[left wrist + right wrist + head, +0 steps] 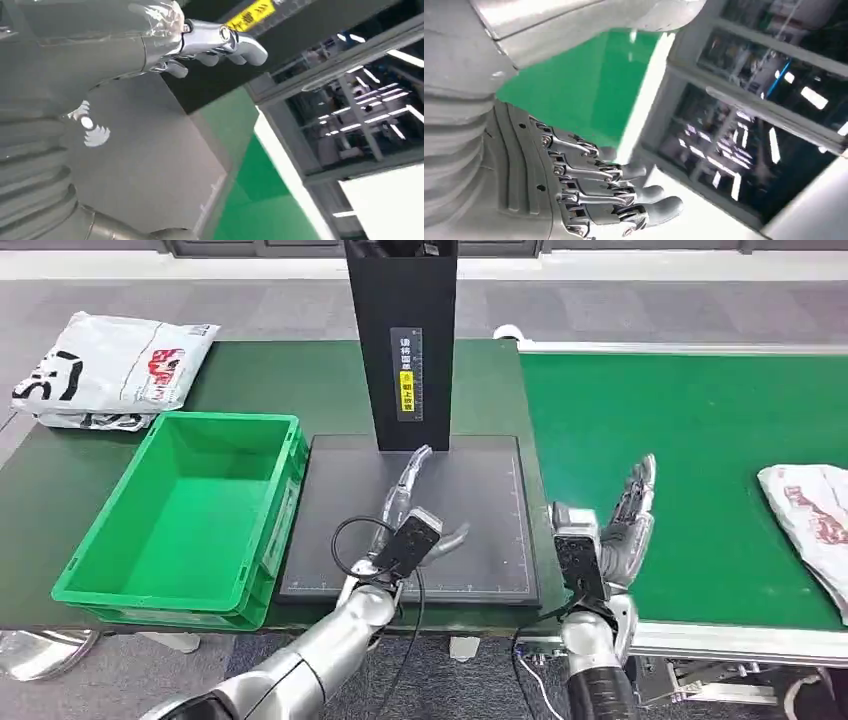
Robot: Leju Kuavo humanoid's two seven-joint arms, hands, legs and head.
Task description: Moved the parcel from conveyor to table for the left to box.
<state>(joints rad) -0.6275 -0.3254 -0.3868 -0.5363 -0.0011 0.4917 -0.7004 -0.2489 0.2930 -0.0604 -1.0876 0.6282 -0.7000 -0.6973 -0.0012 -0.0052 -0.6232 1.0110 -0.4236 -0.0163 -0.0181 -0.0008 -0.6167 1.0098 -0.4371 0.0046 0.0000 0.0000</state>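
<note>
A white parcel point(812, 525) with red print lies on the green conveyor belt point(690, 440) at the far right, partly cut off by the picture's edge. My right hand point(628, 520) hovers over the belt's left part, fingers straight and apart, empty, well left of the parcel; the right wrist view shows those fingers point(594, 185) spread. My left hand point(410, 510) is stretched out flat above the dark grey pad point(480, 510), holding nothing, with its fingers point(210, 42) pointing toward the black post. An empty green box point(190, 515) stands left of the pad.
A black upright post point(402, 335) with a yellow label stands at the pad's far edge. Another white bag point(110, 370) lies at the table's back left corner. A white rail point(730, 640) edges the conveyor's near side.
</note>
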